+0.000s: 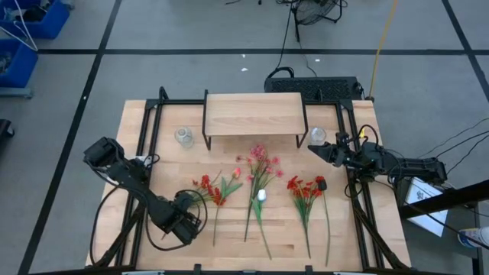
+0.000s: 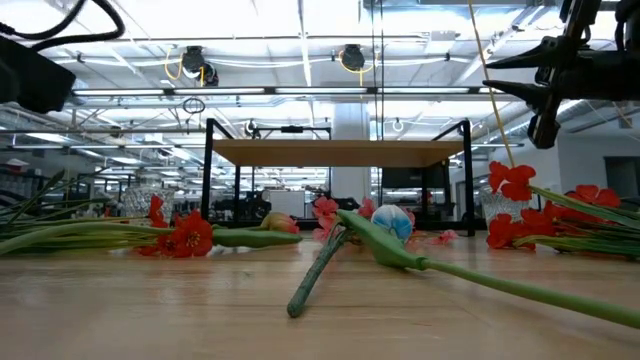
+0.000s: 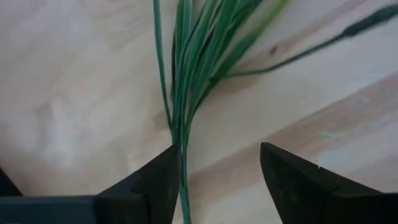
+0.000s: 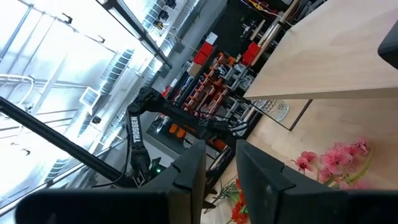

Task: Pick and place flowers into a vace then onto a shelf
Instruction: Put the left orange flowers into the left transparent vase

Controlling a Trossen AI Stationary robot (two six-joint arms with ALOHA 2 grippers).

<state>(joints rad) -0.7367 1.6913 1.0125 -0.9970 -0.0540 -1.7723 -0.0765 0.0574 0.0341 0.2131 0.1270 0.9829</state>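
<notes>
- Table (image 1: 153, 122): shelf (image 1: 252, 113) sits upper centre of the high view, bare on top.
- Flowers (image 1: 260, 179) lie flat in loose bunches across the middle and lower centre, none on the shelf.
- Clear vase (image 1: 183, 137) left of the shelf, second one (image 1: 317, 136) at its right end.
- Left gripper (image 3: 214, 180), lower left, low over the wood: fingers parted, one green stem (image 3: 182, 134) against a finger, not pinched.
- Right gripper (image 1: 315, 149), centre right beside the right vase: narrow gap, nothing held.
</notes>
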